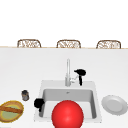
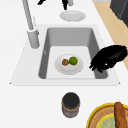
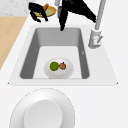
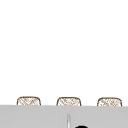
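Front view: left hand (image 1: 38, 103) beside sink (image 1: 40, 97) rim

counter (image 1: 15, 70): white, runs the full width, sink set into it at the centre front
sink (image 2: 70, 35): grey basin with a white rim, sunk in the counter
tap (image 1: 68, 72): stands on the rim behind the basin, centre
small plate (image 2: 68, 67): on the basin floor, carries a green ball and a brown one, touching
dark jar (image 1: 25, 95): on the counter just left of the sink
basket (image 1: 11, 110): front left corner, near the jar, brown stick across it
white plate (image 1: 114, 104): on the counter right of the sink
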`<state>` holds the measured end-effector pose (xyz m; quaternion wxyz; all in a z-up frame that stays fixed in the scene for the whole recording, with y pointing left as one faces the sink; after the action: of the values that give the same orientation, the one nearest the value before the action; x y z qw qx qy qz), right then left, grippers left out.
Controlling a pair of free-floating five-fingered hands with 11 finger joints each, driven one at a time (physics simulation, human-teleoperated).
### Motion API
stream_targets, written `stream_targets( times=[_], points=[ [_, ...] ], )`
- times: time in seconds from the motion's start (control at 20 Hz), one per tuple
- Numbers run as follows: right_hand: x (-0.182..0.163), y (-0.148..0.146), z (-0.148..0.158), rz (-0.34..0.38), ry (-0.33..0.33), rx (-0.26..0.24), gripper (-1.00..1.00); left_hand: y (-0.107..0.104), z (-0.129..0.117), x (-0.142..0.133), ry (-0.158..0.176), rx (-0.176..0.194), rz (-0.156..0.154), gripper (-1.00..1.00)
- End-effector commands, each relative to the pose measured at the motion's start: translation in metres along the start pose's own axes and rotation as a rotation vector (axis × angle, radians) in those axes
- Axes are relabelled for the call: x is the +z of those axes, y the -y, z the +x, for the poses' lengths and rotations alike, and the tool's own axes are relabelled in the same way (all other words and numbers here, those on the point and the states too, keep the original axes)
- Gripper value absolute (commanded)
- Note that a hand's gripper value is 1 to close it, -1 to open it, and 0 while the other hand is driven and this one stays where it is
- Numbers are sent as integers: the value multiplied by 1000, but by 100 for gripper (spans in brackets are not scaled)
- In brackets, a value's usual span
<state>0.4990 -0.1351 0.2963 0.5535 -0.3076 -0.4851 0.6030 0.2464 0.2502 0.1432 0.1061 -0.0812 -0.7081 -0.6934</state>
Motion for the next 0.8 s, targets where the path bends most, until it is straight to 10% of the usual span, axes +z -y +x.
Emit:
stream_targets(
  times=[0.0,0.75],
  points=[
    [-34,-8,0,48,-23,40,-100,0,0,0,0,0,0,0],
    [-119,-13,-25,278,-31,-11,-100,0,0,0,0,0,0,0]
  ],
)
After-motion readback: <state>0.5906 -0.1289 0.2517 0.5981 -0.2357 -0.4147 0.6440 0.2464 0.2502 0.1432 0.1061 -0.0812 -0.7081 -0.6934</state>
